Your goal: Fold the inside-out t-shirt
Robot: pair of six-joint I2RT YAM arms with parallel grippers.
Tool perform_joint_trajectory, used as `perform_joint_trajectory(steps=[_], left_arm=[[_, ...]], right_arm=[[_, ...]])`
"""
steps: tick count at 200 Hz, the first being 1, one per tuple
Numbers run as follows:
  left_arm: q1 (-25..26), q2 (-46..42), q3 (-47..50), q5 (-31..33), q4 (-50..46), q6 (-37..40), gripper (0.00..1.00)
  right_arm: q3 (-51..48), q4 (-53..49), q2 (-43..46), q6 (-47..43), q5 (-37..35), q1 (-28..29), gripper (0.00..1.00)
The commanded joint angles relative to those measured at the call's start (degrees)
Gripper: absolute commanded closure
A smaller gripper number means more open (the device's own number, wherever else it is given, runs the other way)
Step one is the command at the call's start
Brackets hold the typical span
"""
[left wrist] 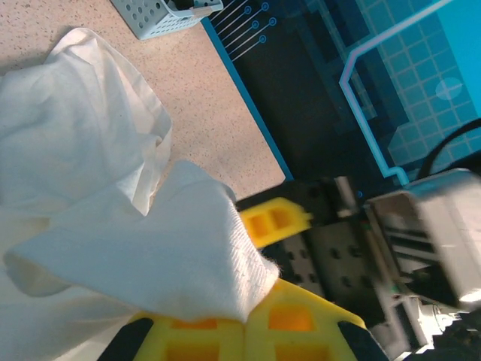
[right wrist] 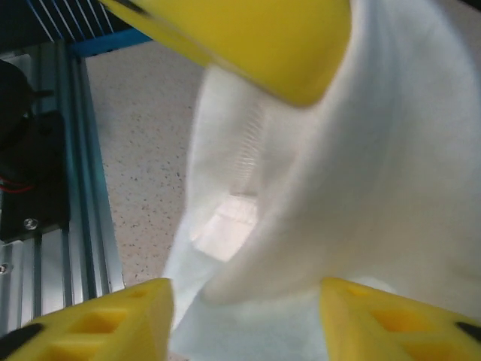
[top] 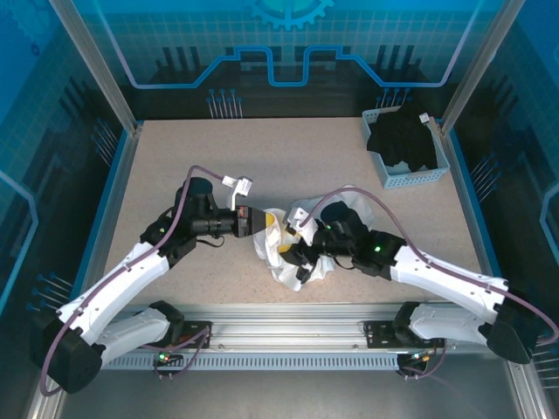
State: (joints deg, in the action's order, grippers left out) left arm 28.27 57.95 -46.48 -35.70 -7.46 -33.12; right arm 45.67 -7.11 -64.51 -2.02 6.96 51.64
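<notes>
The inside-out t-shirt (top: 284,262) is a crumpled white heap on the speckled table (top: 175,157), near the front edge and between the 2 arms. From above, the left gripper (top: 259,223) touches the heap's left side and the right gripper (top: 301,250) is over its middle. A pale blue basket (top: 417,177) holding a black garment (top: 403,140) stands well apart in the far right corner.

From the left wrist, the t-shirt (left wrist: 90,188) spreads in loose folds over the table (left wrist: 218,98). The left gripper (left wrist: 244,327) is clenched on a flap of the white cloth, which drapes over its yellow fingers (left wrist: 301,320). Just beyond sits 1 yellow finger (left wrist: 274,219) of the right arm.

From the right wrist, the t-shirt (right wrist: 376,188) hangs close and blurred, a small white label (right wrist: 225,229) on its inner face. The right gripper (right wrist: 244,320) is released: its 2 yellow fingers (right wrist: 98,323) stand wide apart with cloth hanging loose between them. The left gripper's yellow fingers hold the cloth up from above.
</notes>
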Motion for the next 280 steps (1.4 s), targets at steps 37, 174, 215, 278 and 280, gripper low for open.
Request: perform_joint_trajectory(steps=[37, 174, 215, 278, 280], left_arm=[[-0.49, -3.01, -1.63, 0.33, -4.47, 2.32, 1.00], [-1.16, -10.07, 8.61, -3.55, 3.89, 2.91, 1.00], [-1.07, -11.31, 8.92, -9.15, 10.71, -0.58, 1.00], [-1.07, -6.91, 5.60, -6.39, 7.33, -1.33, 1.00], [-1.10, -6.90, 5.54, -6.33, 7.23, -1.33, 1.00]], right_arm=[[-4.11, 8.88, 1.01, 0.21, 7.19, -4.52, 1.00], [-7.93, 12.09, 6.63, 1.17, 9.97, -8.10, 1.00], [-3.47, 6.64, 1.24, 1.58, 7.96, -8.03, 0.95], [-3.14, -0.04, 6.49, -0.90, 8.73, -7.49, 0.67], [-3.31, -0.23, 6.92, -1.02, 8.94, -7.44, 0.66]])
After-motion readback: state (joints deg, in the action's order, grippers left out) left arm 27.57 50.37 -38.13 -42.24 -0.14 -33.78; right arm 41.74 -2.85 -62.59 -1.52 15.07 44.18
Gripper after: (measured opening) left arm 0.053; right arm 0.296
